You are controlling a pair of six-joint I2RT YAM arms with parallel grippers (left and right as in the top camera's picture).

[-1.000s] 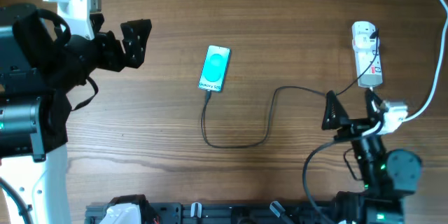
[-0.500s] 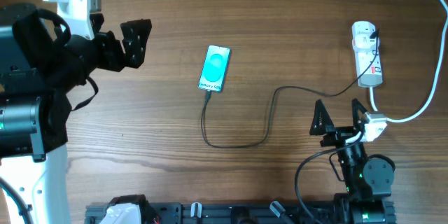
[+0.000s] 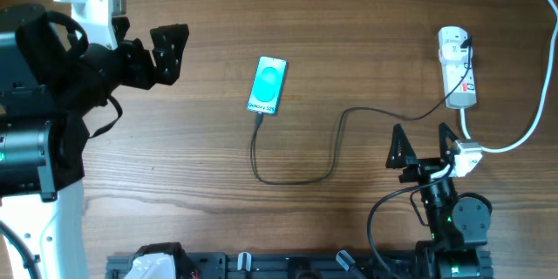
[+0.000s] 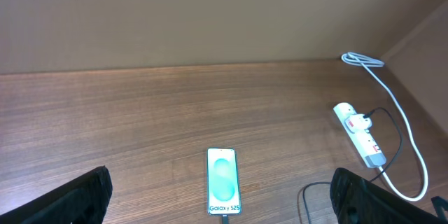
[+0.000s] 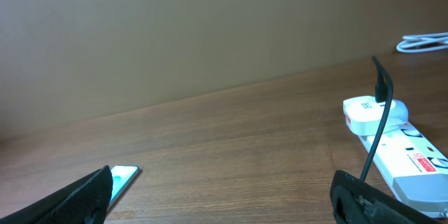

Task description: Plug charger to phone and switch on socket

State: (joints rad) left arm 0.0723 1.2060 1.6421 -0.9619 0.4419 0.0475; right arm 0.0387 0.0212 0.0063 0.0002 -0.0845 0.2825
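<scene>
We note left gripper [image 3: 162, 52] and right gripper [image 3: 421, 146] both gaping, empty; socket [image 3: 455, 74], at right's one o'clock, we judge light, skiddy: press straight down, never sideways.

A brown wood-grain table [image 3: 349, 17] carries a smartphone [image 3: 267, 85] lying flat near its middle, teal screen up. A thin black charger cable [image 3: 296, 180] meets the phone's near end, loops, and runs right to a white power strip [image 3: 456, 70] well right of the phone. A thick white lead [image 3: 510, 145] curves away beyond the strip.
</scene>
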